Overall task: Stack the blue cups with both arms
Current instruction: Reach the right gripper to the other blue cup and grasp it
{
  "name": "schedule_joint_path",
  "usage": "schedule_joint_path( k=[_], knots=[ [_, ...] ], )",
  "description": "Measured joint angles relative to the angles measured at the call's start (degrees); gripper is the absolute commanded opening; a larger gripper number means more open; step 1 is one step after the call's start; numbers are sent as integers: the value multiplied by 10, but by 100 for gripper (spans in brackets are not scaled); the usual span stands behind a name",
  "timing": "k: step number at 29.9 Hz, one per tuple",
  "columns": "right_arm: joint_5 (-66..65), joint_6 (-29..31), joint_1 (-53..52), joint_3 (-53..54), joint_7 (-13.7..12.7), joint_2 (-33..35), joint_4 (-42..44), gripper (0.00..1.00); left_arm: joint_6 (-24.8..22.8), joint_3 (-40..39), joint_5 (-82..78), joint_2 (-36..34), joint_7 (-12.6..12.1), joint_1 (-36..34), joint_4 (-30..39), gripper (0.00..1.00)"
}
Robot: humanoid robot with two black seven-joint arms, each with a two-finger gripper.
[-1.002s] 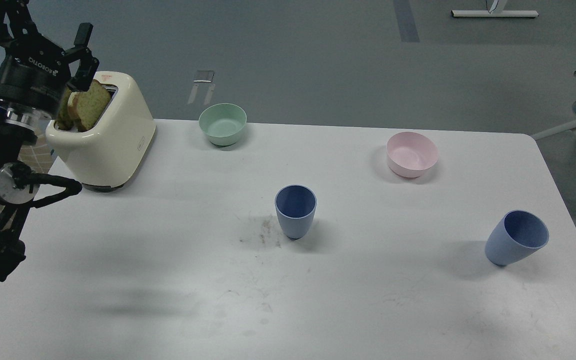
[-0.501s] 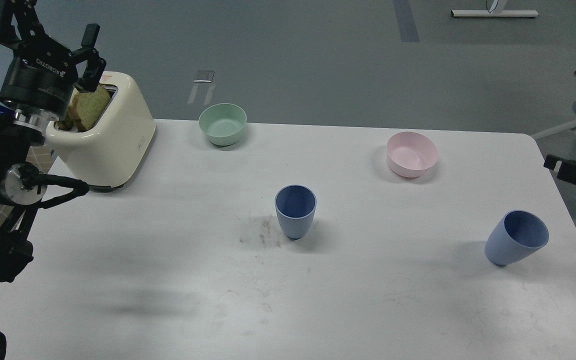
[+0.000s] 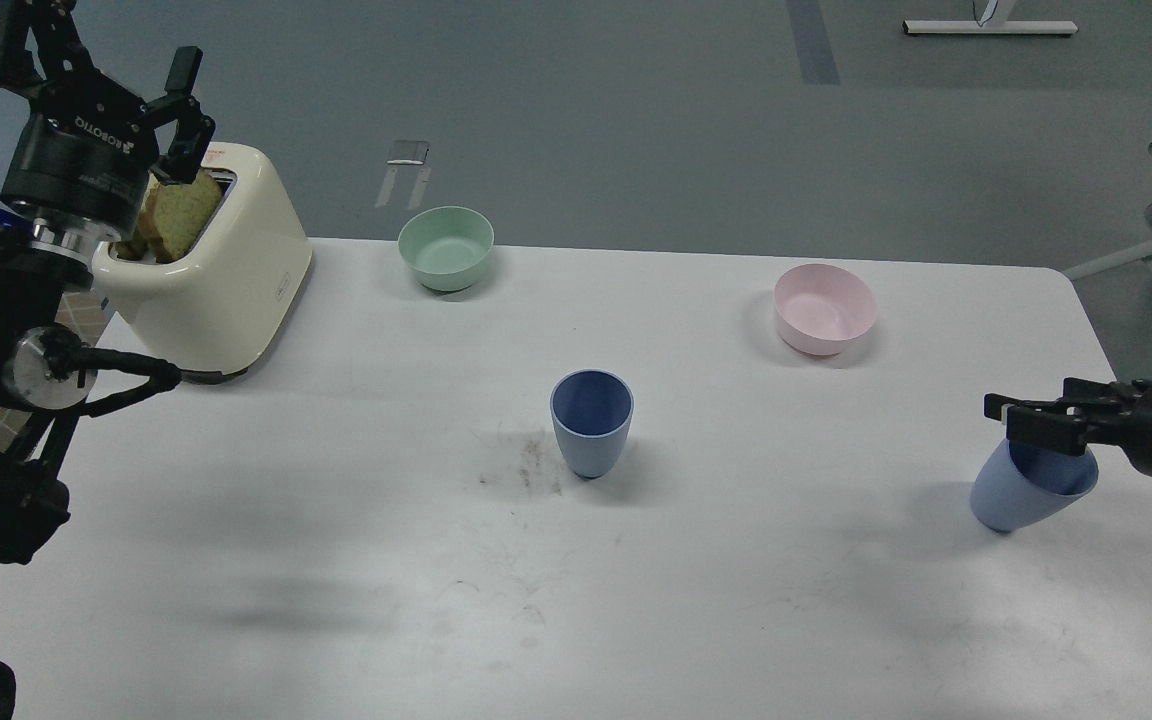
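Observation:
One blue cup (image 3: 591, 425) stands upright at the middle of the white table (image 3: 336, 520). The other blue cup (image 3: 1016, 500) stands near the right edge and looks tilted, its mouth facing up and right. My right gripper (image 3: 1011, 418) comes in from the right edge and hovers at this cup's rim, covering part of its mouth. It is dark and seen side-on, with its fingers open. My left gripper (image 3: 96, 65) is raised at the far left above the toaster, open and empty, far from both cups.
A cream toaster (image 3: 221, 275) with bread slices stands at the back left under my left gripper. A pale green bowl (image 3: 446, 248) sits at the back centre, a pale pink bowl (image 3: 824, 308) at the back right. Chair legs stand beyond the table's right edge.
My right arm has come into view from the right and moved left and down to the right cup's rim. My left gripper barely moved. Neither cup moved.

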State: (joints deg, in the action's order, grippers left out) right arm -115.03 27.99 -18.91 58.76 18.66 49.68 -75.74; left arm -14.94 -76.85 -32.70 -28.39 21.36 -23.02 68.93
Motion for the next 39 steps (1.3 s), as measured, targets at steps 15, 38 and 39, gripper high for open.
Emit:
schedule_joint_path(
  k=[15, 38, 39],
  knots=[
    [-3, 0, 28, -1, 4, 45, 1, 98, 2, 0, -1, -5, -1, 0, 12, 98],
    [-3, 0, 58, -1, -3, 35, 6, 0, 3, 1, -7, -2, -1, 1, 13, 98],
    [-2, 0, 58, -1, -3, 36, 6, 0, 3, 1, -7, -2, -1, 1, 13, 98]
  ],
)
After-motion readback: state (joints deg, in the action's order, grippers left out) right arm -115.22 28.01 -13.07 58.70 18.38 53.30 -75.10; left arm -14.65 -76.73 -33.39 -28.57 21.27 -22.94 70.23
